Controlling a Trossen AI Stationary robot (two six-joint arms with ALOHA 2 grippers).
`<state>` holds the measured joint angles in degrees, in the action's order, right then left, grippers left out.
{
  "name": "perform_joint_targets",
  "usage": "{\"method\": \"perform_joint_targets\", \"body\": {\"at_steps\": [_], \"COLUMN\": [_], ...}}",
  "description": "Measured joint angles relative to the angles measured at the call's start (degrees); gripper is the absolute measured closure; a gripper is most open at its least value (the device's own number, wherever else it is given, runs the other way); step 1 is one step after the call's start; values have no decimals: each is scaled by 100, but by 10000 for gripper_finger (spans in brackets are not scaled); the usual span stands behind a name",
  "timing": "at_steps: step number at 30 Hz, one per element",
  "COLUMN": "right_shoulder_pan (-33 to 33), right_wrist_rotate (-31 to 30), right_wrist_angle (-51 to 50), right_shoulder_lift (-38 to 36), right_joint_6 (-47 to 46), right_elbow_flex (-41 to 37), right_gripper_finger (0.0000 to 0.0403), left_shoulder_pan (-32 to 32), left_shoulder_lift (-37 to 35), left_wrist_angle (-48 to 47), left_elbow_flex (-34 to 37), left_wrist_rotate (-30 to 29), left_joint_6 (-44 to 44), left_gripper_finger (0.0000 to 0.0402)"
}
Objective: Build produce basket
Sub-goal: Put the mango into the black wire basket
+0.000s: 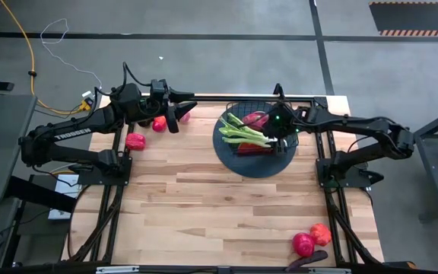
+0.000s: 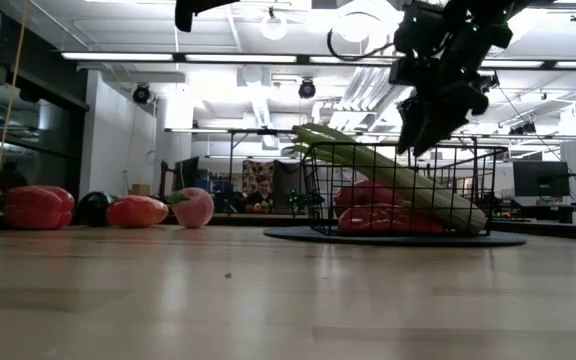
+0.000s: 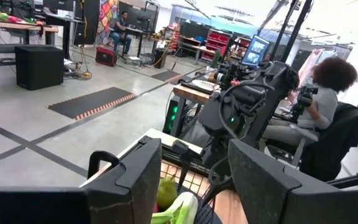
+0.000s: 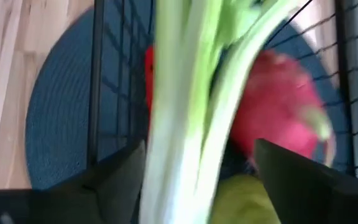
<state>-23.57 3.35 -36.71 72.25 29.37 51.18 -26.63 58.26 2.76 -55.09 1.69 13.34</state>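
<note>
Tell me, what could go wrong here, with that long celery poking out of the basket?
The celery lies slanted, its leafy end over the wall of the basket while the open right gripper hovers close above; lifting away could snag it and tip it out. The left gripper, open and raised at the far edge, has red pieces well below it; a careless reach might roll one off the table.

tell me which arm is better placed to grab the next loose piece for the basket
Left. The left gripper hovers open at the table's far left, high above the red pieces lying there. The right gripper is over the basket, its fingers either side of the celery.
</note>
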Motion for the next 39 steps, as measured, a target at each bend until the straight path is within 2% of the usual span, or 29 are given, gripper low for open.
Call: {"method": "perform_joint_targets", "body": {"at_steps": [6, 9, 12, 15, 18, 24, 29, 34, 39], "right_shoulder_pan": [-164, -332, -521, -622, -559, -255, -63, 85, 127], "right_wrist_rotate": [16, 114, 570, 1294, 1829, 1922, 1924, 1923, 1924], "right_wrist_angle": [-594, -731, -444, 205, 1294, 3506, 5092, 5586, 5599], "right_shoulder_lift": [-2, -61, -256, -521, -835, -1342, -1526, -1572, -1572], "right_joint_6": [-200, -843, -1657, -2260, -2854, -4251, -4881, -4891, -5007], "right_elbow_flex": [797, 1196, 1366, 1262, 812, -351, -800, -763, -689], "right_gripper_finger": [73, 71, 70, 70, 70, 70, 70, 70, 70], "left_shoulder_pan": [0, 0, -2, -37, -92, -160, -96, -98, -96], "left_shoulder_lift": [0, 0, -14, -98, -199, -433, -627, -834, -898], "left_wrist_angle": [0, 0, -3, -58, -229, -735, -32, 1155, 1191], "left_elbow_flex": [0, 0, 0, 0, -2, 6, 674, 1443, 1554], "left_wrist_rotate": [0, 26, 220, 452, 658, 667, 673, 940, 1029], "left_joint_6": [0, 1, 0, -20, -63, -167, -89, 443, 697], "left_gripper_finger": [225, 225, 225, 225, 225, 225, 232, 241, 245]}}
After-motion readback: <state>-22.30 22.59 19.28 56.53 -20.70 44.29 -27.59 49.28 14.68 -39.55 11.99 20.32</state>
